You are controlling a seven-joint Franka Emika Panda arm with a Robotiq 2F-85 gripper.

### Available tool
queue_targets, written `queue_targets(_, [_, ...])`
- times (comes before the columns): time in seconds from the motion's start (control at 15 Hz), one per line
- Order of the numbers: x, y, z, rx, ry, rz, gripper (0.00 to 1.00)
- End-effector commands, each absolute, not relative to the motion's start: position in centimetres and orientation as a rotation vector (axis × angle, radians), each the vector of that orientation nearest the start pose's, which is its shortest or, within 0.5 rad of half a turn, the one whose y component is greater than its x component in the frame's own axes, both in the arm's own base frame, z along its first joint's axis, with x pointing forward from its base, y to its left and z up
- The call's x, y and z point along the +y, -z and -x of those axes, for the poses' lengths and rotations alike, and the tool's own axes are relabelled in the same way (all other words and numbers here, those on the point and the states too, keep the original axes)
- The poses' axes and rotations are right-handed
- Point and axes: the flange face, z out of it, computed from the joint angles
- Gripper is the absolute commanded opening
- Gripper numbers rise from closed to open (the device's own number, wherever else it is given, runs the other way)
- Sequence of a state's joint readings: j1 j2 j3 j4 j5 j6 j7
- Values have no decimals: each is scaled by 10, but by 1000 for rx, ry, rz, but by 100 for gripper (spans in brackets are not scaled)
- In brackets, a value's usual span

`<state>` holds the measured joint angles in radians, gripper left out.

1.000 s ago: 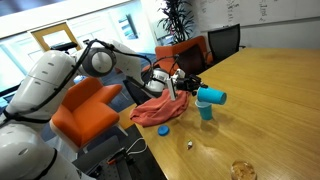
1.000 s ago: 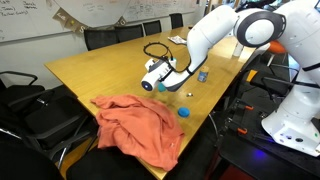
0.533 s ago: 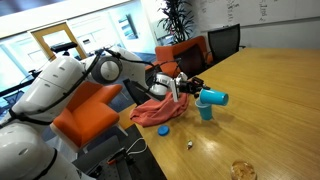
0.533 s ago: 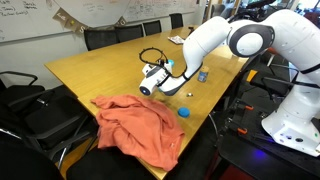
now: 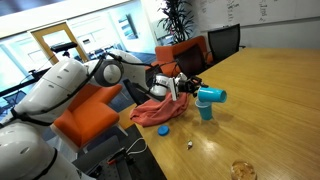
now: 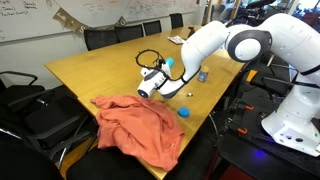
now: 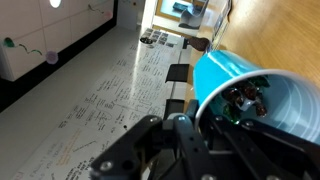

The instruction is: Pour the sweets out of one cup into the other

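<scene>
My gripper [image 5: 193, 87] is shut on a blue cup [image 5: 212, 96] and holds it tipped on its side above the table. A second blue cup [image 5: 205, 111] stands upright just below it. In the wrist view the held cup [image 7: 225, 80] fills the right side, its mouth facing the camera, with wrapped sweets [image 7: 248, 100] still inside; my gripper [image 7: 190, 135] clamps its wall. In an exterior view my gripper [image 6: 160, 78] hangs over the table with the held cup [image 6: 148, 90] pointing right, and the standing cup [image 6: 202, 75] is to its right.
A red cloth [image 5: 158, 112] [image 6: 140, 125] lies crumpled at the table edge. A blue lid [image 5: 163, 128] [image 6: 183, 112] lies beside it. A small loose piece [image 5: 190, 146] and a glass item [image 5: 242, 170] lie on the wooden table [image 5: 270, 100]. Chairs surround the table.
My gripper and the held cup have dipped slightly lower and the arm has shifted a little. The standing cup, cloth and lid have not moved.
</scene>
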<state>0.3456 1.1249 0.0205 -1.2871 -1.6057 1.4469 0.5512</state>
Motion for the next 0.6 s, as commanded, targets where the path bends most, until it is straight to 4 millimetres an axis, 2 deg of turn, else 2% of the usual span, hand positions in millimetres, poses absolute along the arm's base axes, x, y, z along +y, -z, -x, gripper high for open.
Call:
queue_targets(0.0, [140, -119, -688, 437, 31, -1342, 1])
queue_targets(0.53, [136, -111, -691, 539, 140, -1243, 1])
